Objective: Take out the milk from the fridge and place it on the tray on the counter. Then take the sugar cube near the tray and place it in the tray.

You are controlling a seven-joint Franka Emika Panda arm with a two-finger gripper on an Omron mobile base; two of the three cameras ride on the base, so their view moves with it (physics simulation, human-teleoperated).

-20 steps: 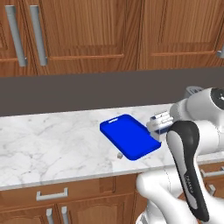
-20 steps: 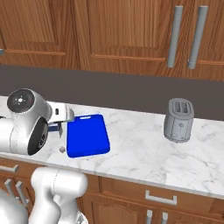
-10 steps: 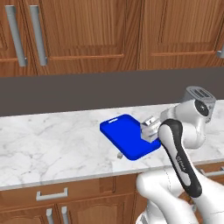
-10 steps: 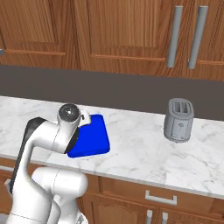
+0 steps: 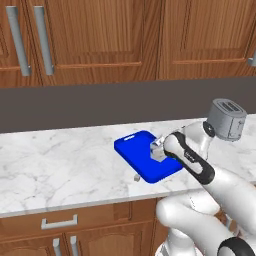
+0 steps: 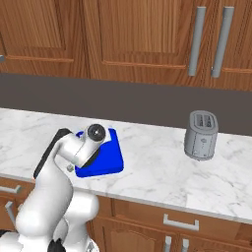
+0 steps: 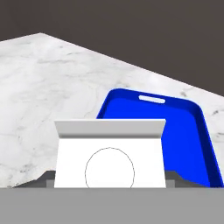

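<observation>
Milk carton (image 7: 110, 162) is out of the fridge and sits close in front of the hand camera: white gabled top, a thin circle outline on the face toward the lens. The gripper (image 5: 156, 149) is closed on it. Small dark bits show at either lower side of the carton in the hand view, probably the fingertips, so the jaws are held fairly wide by the carton's body rather than pressed together.

Position: the carton hangs over the near end of the blue tray (image 5: 136, 150), seen from the left base view at the tray's right-hand part. Whether its base already touches the tray floor I cannot tell; the arm hides the underside in both base views. In the hand view the tray (image 7: 192, 140) stretches away behind the carton, slot at the far end.

Sugar cube (image 5: 136, 177): a tiny pale block on the marble table (image 5: 60, 165), just beside the tray's front edge, outside the rim. Untouched.

Toaster (image 6: 201, 135) stands well apart to the right.

Progress, as I judge it:
- fetching the milk: done
- setting it down on the tray: in hand, release not yet made
- sugar cube into tray: all still to do

Roughly halfway, perhaps a little past.
</observation>
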